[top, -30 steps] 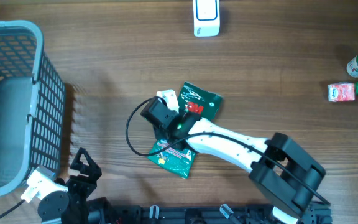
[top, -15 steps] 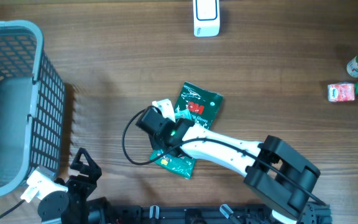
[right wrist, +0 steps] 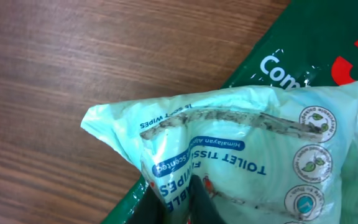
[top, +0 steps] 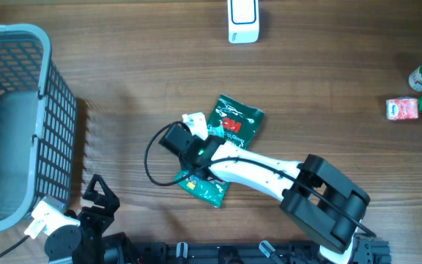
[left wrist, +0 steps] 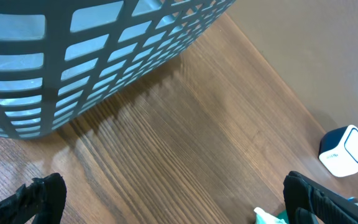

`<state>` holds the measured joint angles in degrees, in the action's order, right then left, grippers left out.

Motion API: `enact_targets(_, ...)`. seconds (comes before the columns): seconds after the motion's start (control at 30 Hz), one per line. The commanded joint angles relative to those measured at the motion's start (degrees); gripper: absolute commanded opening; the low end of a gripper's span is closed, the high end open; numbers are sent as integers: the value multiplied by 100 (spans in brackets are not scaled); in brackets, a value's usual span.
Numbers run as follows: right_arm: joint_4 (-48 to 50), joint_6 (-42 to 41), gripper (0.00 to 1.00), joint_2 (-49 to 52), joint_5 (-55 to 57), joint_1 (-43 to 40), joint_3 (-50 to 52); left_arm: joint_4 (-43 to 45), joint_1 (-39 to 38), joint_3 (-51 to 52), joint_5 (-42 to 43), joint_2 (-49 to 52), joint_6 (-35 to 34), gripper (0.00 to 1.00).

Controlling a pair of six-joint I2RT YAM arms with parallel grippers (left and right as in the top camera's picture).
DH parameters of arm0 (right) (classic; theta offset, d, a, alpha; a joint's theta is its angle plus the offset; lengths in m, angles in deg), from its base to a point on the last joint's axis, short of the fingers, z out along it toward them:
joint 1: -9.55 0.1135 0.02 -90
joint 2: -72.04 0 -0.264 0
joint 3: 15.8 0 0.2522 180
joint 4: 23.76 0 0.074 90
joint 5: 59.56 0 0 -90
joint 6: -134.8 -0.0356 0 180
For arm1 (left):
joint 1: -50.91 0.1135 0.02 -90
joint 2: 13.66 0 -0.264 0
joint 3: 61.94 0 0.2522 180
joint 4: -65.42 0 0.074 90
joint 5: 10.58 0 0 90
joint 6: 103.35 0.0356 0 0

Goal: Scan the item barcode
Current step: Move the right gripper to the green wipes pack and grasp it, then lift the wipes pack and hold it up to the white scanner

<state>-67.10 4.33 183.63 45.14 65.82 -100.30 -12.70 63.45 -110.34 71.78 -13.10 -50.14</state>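
Pinching the wipes pack (right wrist: 241, 143) atop a green packet (top: 237, 125) mid-frame, right gripper (right wrist: 176, 202) clamps; left gripper (top: 100, 194) gapes beside the basket (top: 50, 81).

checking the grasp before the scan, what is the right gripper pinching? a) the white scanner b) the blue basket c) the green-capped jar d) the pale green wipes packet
d, the right wrist view shows the right gripper shut on a fold of the pale green wipes packet, which lies on a dark green pouch.
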Motion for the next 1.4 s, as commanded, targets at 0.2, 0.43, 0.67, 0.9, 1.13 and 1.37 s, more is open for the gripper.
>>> enact_targets(0.2, -463, 1067, 4, -627, -4000, -1158, -758, 4, 11, 9, -74, -17, -35, 100)
enact_targets(0.43, -640, 1725, 4, -1305, -7029, -2151, -758, 4, 11, 9, -74, -17, -33, 100)
enact_targets(0.67, -603, 3333, 4, -1300, -9285, -2507, -719, 4, 11, 9, -74, -17, -35, 100)
enact_targets(0.9, -511, 5722, 4, -1290, -10769, -2496, -568, 4, 11, 9, -74, -17, -33, 100)
enact_targets(1.13, -262, 4732, 4, -1292, -10767, -2496, -568, 4, 11, 9, -74, -17, -33, 100)
enact_targets(1.37, 649, -975, 4, -1292, -10760, -2601, -568, 4, 11, 9, -74, -17, -33, 100)
